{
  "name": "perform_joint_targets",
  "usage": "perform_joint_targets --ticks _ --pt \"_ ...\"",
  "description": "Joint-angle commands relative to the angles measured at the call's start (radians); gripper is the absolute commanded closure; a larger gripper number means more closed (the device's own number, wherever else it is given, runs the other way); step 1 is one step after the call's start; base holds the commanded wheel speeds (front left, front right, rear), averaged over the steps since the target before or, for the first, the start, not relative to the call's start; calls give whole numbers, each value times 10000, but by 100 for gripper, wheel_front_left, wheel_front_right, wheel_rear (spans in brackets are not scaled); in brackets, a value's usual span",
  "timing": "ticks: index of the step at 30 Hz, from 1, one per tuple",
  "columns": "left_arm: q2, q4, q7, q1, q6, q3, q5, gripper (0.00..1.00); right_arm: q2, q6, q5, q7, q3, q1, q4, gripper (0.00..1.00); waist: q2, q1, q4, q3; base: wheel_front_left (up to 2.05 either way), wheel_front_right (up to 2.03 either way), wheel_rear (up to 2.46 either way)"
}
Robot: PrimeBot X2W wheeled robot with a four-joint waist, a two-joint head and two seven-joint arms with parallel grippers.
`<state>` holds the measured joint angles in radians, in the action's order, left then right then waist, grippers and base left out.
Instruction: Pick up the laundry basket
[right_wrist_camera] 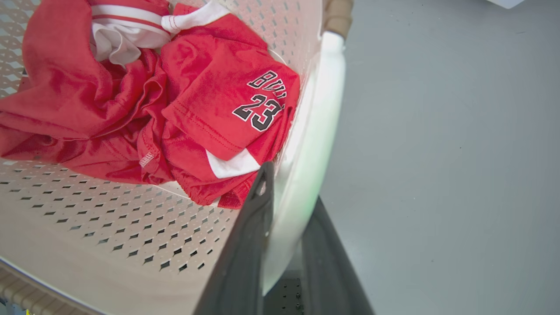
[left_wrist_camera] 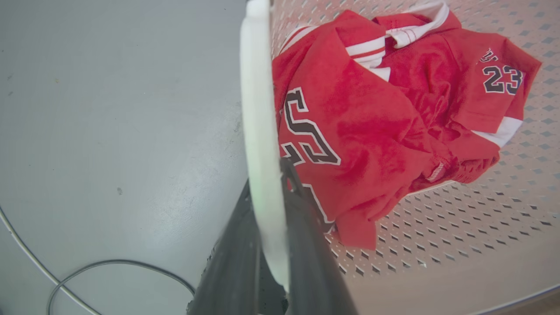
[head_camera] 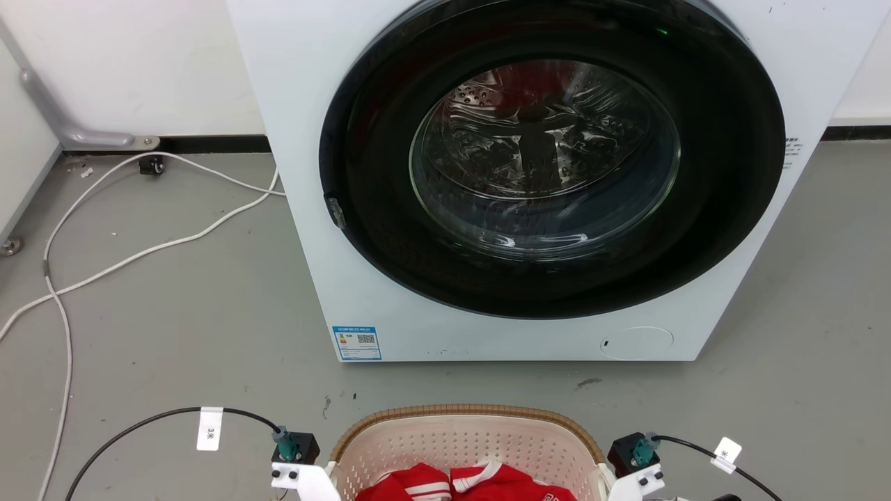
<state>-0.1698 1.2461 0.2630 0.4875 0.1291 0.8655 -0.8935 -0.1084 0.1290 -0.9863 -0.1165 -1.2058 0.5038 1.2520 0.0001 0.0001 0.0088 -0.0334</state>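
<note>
My left gripper (left_wrist_camera: 267, 179) and right gripper (right_wrist_camera: 291, 186) each clench a handle (left_wrist_camera: 256, 87) of the basket (head_camera: 463, 445), on the floor (head_camera: 209, 313) by the washer (head_camera: 306, 174); uneven lifting could tilt it and slip a grip

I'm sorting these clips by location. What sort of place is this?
Probably a laundry room or utility corner. A white front-loading washing machine stands on a bare grey floor, and in front of it sits a laundry basket holding a red jersey.
</note>
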Motion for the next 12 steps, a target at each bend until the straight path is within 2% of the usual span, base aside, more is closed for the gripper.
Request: perform_joint_targets --ticks 1,12 --pt "-107 30 -53 160 17 69 -7 100 -17 32 -37 61 -78 149 27 100 -1 -1 2 -1 0 0 0" --pt "-92 76 -108 154 17 293 -216 100 -73 30 -172 121 -263 144 68 100 -1 -1 38 -19 0 0 0"
